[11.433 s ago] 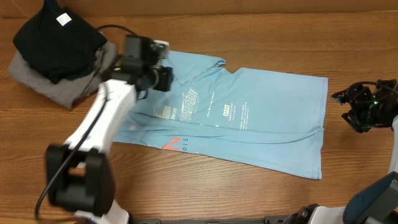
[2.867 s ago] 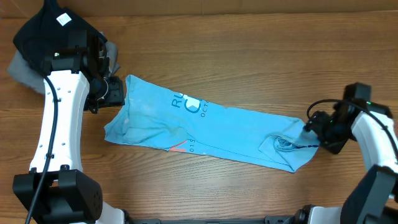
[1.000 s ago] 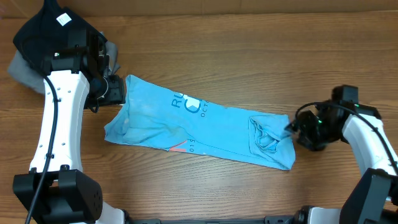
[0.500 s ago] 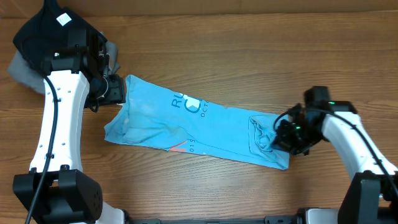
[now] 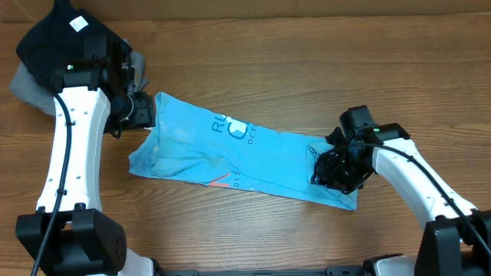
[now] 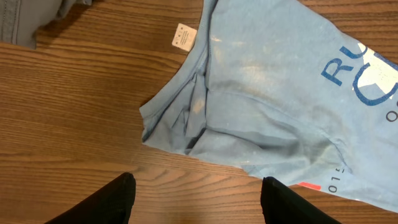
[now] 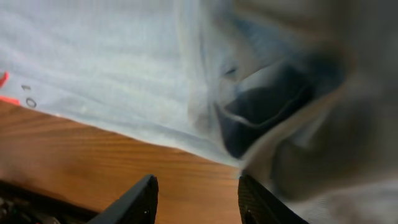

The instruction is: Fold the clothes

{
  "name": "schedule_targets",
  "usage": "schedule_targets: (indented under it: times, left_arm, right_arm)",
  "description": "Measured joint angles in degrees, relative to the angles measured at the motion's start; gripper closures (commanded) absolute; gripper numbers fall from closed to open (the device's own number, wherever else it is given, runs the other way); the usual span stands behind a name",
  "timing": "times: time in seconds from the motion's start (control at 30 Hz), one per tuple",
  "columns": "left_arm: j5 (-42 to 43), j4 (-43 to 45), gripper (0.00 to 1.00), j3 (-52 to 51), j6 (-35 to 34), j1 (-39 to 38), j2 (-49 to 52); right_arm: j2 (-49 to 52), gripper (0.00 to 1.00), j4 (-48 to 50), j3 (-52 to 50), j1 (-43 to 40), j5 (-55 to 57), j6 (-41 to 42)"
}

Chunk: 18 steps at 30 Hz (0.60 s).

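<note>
Overhead, right gripper moves just above the folded T-shirt, grip unclear; left gripper gapes wide.

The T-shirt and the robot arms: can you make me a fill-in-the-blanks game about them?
1. The T-shirt lying on the table is light ___.
2. Its small white neck tag rests on bare ___.
3. On top of the grey folded garment sits a ___ one.
4. The left gripper is ___, with nothing between its fingers.
Missing words: blue; wood; black; open.
</note>
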Motion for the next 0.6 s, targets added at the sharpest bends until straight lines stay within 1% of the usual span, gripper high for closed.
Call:
schedule_targets:
  times: [0.07, 0.13, 0.17, 0.2, 0.27, 0.3, 0.47, 0.6]
  left_arm:
    - [0.00, 0.00, 0.32, 0.00, 0.00, 0.00, 0.00]
    - [0.00, -0.02, 0.32, 0.00, 0.00, 0.00, 0.00]
    - [0.00, 0.00, 0.32, 0.00, 0.00, 0.00, 0.00]
    - [0.00, -0.02, 0.32, 0.00, 0.00, 0.00, 0.00]
    - [0.00, -0.02, 0.32, 0.00, 0.00, 0.00, 0.00]
    - [0.00, -0.02, 0.31, 0.00, 0.00, 0.00, 0.00]
    - [0.00, -0.02, 0.31, 0.00, 0.00, 0.00, 0.00]
    - [0.00, 0.00, 0.31, 0.00, 0.00, 0.00, 0.00]
  right_arm:
    - [-0.92, 0.55, 0.02, 1.44, -2.36, 0.70, 0.00]
    - [-2.25, 0.58, 0.35, 3.04, -5.62, 1.20, 0.24]
    - [-2.82, 0.58, 0.57, 3.56, -7.13, 1.38, 0.50]
    - [-3.34, 0.56, 0.59, 4.00, -8.98, 1.49, 0.79]
    - [-3.85, 0.41, 0.52, 4.52, -13.22, 1.92, 1.44]
    - [-3.80, 0.36, 0.52, 4.55, -15.19, 2.12, 1.57]
    - [-1.42, 0.36, 0.15, 4.26, -23.19, 2.08, 0.07]
    - [2.27, 0.35, 0.96, 1.55, -24.90, 0.39, -1.77]
